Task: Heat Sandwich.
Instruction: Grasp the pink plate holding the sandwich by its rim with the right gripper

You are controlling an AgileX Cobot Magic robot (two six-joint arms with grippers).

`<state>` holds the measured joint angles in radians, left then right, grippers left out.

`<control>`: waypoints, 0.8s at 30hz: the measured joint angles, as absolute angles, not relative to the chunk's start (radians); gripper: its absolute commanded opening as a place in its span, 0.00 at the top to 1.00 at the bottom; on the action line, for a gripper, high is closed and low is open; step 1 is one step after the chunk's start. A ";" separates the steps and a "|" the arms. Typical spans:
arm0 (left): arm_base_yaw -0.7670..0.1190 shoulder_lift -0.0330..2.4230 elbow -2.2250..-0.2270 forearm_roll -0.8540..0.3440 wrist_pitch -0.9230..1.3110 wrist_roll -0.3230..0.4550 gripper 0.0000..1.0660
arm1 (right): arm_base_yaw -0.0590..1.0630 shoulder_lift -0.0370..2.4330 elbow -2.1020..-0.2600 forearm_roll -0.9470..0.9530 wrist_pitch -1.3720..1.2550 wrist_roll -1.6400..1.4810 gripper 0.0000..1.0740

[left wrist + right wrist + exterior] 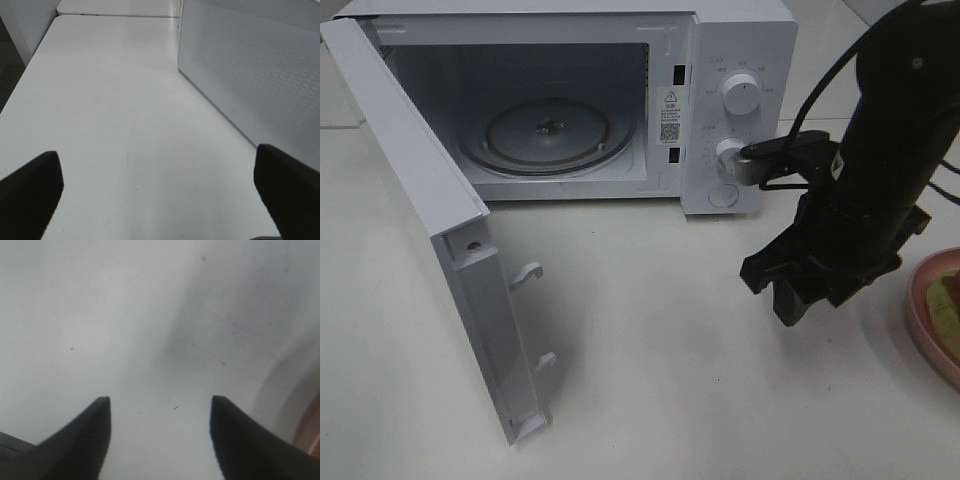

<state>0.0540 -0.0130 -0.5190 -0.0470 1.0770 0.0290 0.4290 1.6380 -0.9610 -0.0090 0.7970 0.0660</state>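
Microwave door (420, 200) stands wide at lower left; my right gripper (790, 312) is parted and empty.
Reaching right, I could clip the plate (921, 315) and spill the sandwich (947, 297).

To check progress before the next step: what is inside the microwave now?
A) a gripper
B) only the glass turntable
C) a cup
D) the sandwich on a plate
B: through the open door the microwave holds only the glass turntable; the sandwich lies outside on the pink plate.
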 measured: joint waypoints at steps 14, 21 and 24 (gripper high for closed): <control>0.054 -0.013 -0.519 -0.047 1.077 0.029 0.10 | 0.256 1.545 -0.933 -0.094 0.874 0.065 0.11; 0.054 -0.013 -0.519 -0.047 1.077 0.029 0.10 | 0.184 1.545 -0.872 -0.095 0.826 0.065 0.12; 0.054 -0.013 -0.519 -0.047 1.077 0.029 0.10 | 0.163 1.545 -0.853 -0.095 0.798 0.065 0.13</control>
